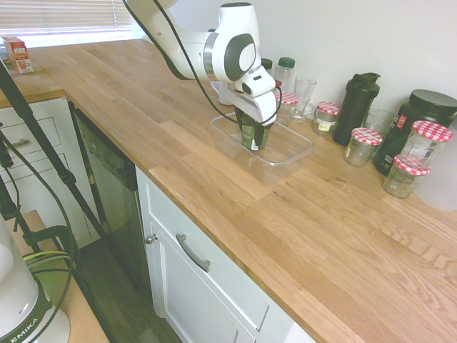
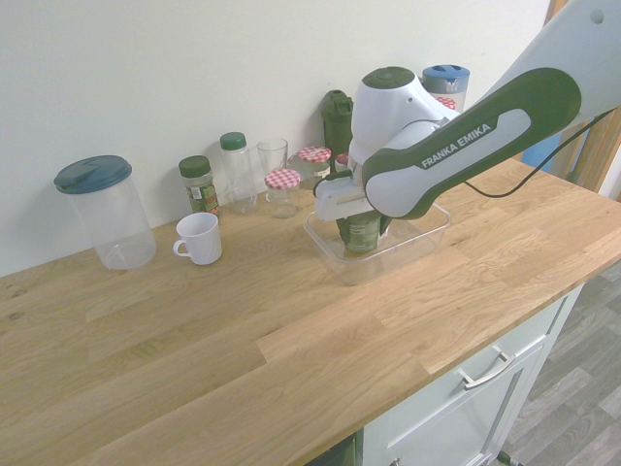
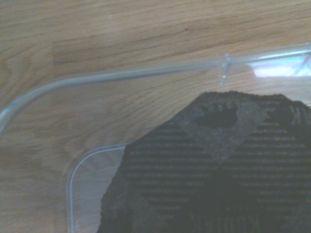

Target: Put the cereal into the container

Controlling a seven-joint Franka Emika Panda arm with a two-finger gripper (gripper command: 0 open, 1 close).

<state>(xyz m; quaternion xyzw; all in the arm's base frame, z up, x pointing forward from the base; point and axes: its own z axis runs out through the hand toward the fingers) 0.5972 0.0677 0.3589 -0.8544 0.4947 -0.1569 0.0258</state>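
As fingers (image 1: 259,136) grip cereal (image 2: 363,234) | container (image 1: 293,158) rim around it, gap at corner

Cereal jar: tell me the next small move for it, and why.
The next move should probably be to let the cereal jar down the last little way, if any remains, then open the gripper. The jar is upright between the fingers and already inside the rim of the clear container, though I can't tell whether its base touches the floor.
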